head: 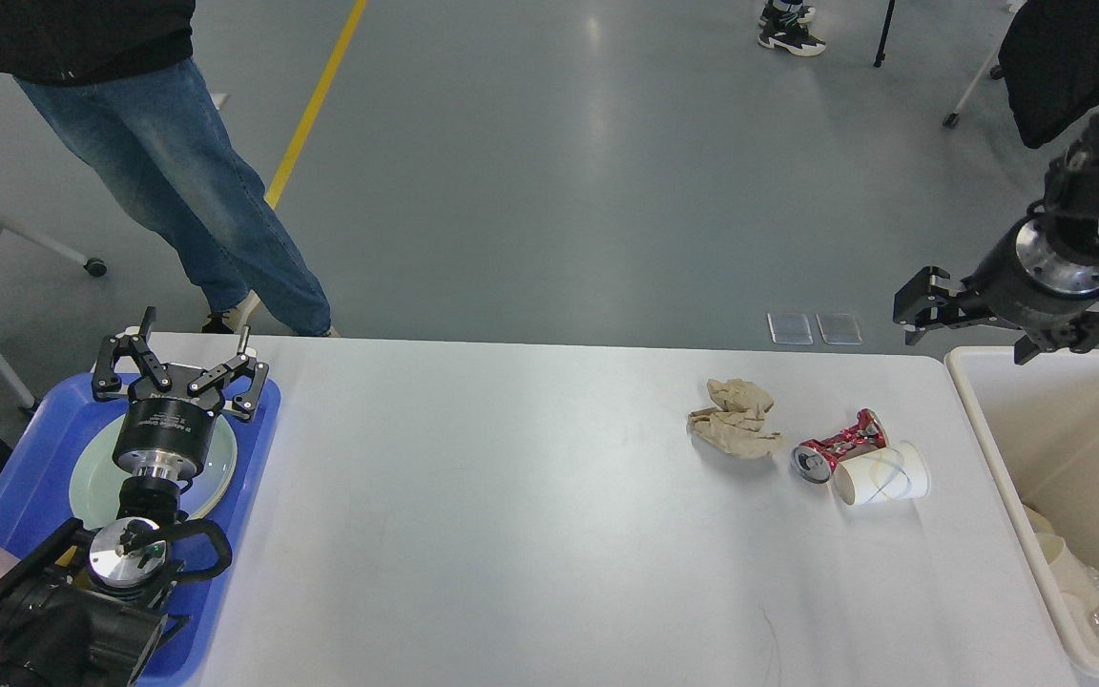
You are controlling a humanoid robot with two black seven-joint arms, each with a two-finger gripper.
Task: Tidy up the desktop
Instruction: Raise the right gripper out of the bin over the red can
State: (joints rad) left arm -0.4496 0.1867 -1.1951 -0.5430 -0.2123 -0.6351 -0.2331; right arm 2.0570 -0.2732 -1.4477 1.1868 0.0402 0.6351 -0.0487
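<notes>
Three scraps, a paper wad (736, 420), can (839, 447) and cup (881, 474), are close together on the desktop (511, 525); our wide-open right gripper (922, 307) is hanging well clear of them; the left gripper (179, 365) is hanging wide, empty.

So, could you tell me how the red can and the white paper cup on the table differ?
The red can is crushed and pinched in at the middle; the white paper cup keeps its round shape. The can is shiny metal with a silver end, the cup matte white with thin curved coloured lines. The cup looks the bulkier of the two. Both lie on their sides, touching, on the desktop near the cream bin.
</notes>
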